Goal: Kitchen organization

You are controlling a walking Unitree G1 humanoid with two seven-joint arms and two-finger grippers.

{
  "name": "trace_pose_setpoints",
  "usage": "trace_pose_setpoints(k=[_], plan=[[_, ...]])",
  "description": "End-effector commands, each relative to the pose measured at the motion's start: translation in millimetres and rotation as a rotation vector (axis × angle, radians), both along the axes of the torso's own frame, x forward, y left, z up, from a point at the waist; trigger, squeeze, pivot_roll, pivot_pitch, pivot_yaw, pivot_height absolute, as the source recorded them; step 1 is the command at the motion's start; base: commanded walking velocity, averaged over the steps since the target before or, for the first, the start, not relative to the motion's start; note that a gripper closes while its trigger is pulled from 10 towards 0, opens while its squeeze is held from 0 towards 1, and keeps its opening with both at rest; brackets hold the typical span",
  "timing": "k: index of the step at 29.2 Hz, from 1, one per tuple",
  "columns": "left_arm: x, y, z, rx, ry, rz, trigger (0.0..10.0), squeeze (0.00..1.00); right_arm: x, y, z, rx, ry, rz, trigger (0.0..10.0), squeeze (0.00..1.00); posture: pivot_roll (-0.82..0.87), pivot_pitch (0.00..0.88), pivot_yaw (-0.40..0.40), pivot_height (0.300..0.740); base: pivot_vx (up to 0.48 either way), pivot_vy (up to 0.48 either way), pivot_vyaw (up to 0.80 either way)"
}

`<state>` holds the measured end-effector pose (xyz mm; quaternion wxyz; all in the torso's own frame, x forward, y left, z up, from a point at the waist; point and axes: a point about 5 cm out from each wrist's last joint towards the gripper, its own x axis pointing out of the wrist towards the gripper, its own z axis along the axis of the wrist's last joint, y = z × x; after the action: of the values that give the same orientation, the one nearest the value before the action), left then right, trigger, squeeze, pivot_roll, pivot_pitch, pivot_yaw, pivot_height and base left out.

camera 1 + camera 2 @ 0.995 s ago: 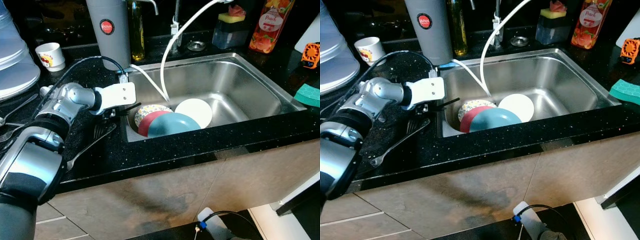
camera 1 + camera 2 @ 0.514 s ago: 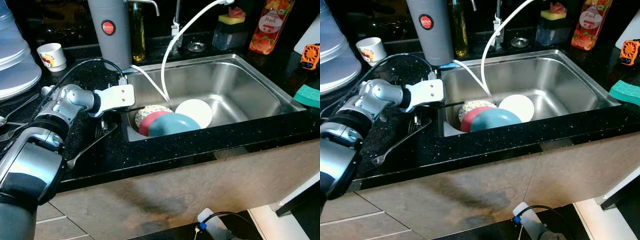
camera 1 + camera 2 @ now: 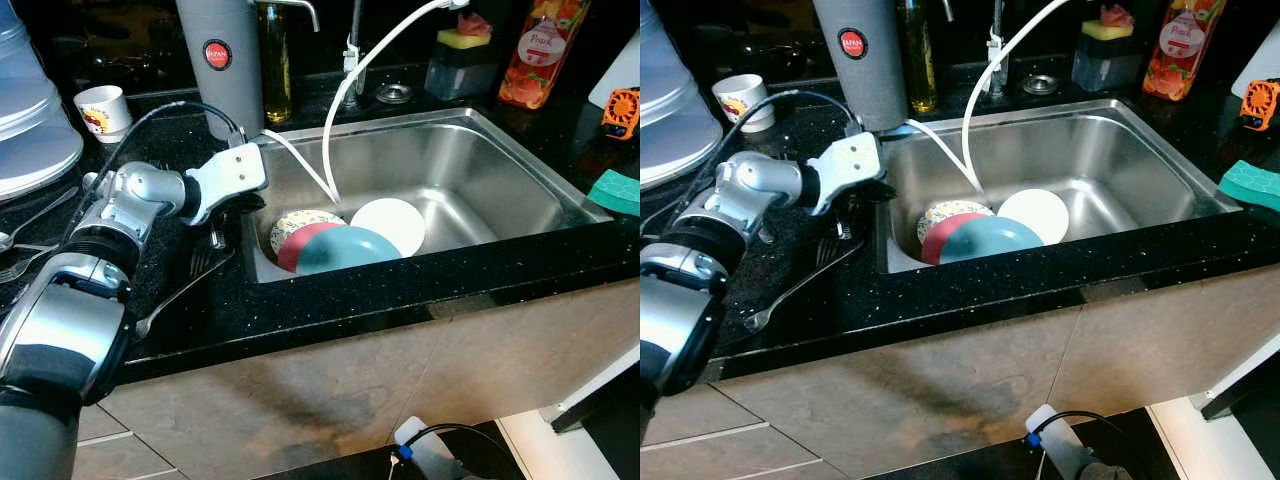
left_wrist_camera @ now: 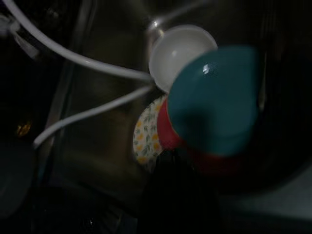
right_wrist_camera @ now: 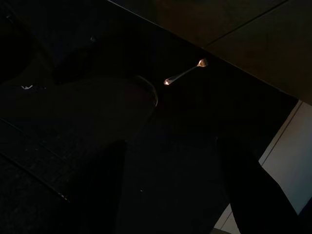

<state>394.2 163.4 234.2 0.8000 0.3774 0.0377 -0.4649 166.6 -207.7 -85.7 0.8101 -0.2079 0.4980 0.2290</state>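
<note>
Several plates lie stacked in the near left of the steel sink [image 3: 480, 170]: a teal plate [image 3: 345, 250] on top, a red plate [image 3: 298, 245] under it, a flowered plate [image 3: 292, 222] behind, and a white bowl [image 3: 388, 222] to the right. In the left wrist view the teal plate [image 4: 214, 97], red plate [image 4: 168, 134] and flowered plate [image 4: 145, 134] lie just past the fingertips. My left gripper [image 3: 238, 203] hovers over the sink's left rim, above and left of the plates, its fingers together with nothing visible between them. The right gripper [image 5: 175, 195] hangs idle, open, in the dark.
A fork [image 3: 190, 275] lies on the black counter under my left wrist. A white hose [image 3: 335, 110] runs into the sink. Behind stand a grey canister [image 3: 220, 60], oil bottle [image 3: 273, 60], cup [image 3: 100, 110] and orange bottle [image 3: 540, 50]. A teal sponge [image 3: 615, 190] sits right.
My left wrist has lifted a little and tilted, its white plate now angled up toward the sink's back left corner. The plates and fork have not moved.
</note>
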Motion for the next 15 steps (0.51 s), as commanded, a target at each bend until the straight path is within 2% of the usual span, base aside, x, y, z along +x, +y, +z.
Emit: trace_pose_setpoints(k=[1,3,4,6,8,11,12,13,14,15], plan=[[0.8,-4.4,7,-0.027,-0.003,-0.015,0.0,0.0,0.3,1.6,0,-0.005,-0.002,0.017,10.0,0.0,0.0,0.005,0.03,0.74,0.0,0.0,0.0],[1.3,-7.3,19,-0.138,0.012,-0.032,0.0,0.0,0.6,1.7,0,-0.006,-0.003,0.019,10.0,0.0,0.01,0.004,0.029,0.74,0.0,0.0,0.0],[1.3,-7.3,19,-0.138,0.012,-0.032,0.0,0.0,0.6,1.7,0,-0.006,-0.003,0.019,10.0,0.0,0.01,0.004,0.029,0.74,0.0,0.0,0.0],[1.0,-12.0,38,-0.305,0.044,-0.076,0.0,0.0,1.0,1.7,0,-0.008,-0.004,0.021,10.0,0.0,0.01,0.003,0.029,0.74,0.0,0.0,0.0],[0.1,-14.8,51,-0.423,0.07,-0.116,0.0,0.0,1.1,1.7,0,-0.009,-0.005,0.022,10.0,0.0,0.01,0.001,0.028,0.74,0.0,0.0,0.0],[-0.4,-15.7,59,-0.501,0.087,-0.136,0.0,0.0,1.3,1.7,0,-0.011,-0.005,0.022,10.0,0.0,0.01,0.001,0.028,0.74,0.0,0.0,0.0],[-1.9,-16.1,62,-0.518,0.101,-0.159,4.0,0.0,1.2,1.7,0,-0.011,-0.005,0.022,10.0,0.0,0.0,0.003,0.029,0.74,0.0,0.0,0.0],[-3.7,-16.2,64,-0.518,0.111,-0.182,4.0,0.0,1.2,1.7,0,-0.012,-0.005,0.022,10.0,0.0,0.0,0.003,0.029,0.74,0.0,0.0,0.0],[-6.3,-16.0,65,-0.504,0.12,-0.213,8.5,0.0,1.1,1.7,0,-0.012,-0.005,0.021,10.0,0.0,0.0,0.003,0.029,0.74,0.0,0.0,0.0],[-12.1,-14.0,67,-0.456,0.132,-0.268,10.0,0.0,1.1,1.6,0,-0.013,-0.005,0.021,10.0,0.0,0.0,0.003,0.029,0.74,0.0,0.0,0.0]])
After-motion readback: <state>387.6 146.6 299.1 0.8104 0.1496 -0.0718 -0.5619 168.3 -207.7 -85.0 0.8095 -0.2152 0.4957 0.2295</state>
